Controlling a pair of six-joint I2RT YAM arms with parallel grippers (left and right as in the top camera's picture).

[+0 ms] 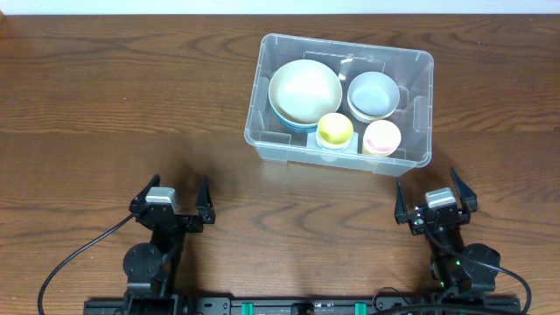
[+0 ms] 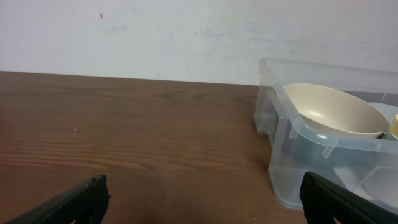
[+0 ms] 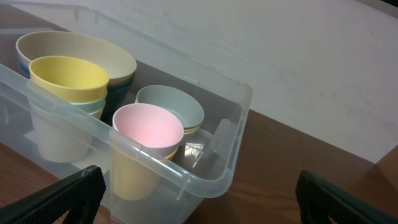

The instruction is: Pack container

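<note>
The container [image 1: 418,109] is set near the far edge of the desk [image 1: 105,105], right of centre, with four stacks of bowls [image 1: 304,90] and cups inside (two large, two small). The left hand [image 1: 179,191] and right hand [image 1: 429,188] are held apart, empty, by the near edge. Packing is judged complete; no further grasp seems called for.

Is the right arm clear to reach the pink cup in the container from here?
Probably yes: the right gripper is open, facing the container, and the pink cup stands uncovered in its near corner; the yellow cup crowds one side.
</note>
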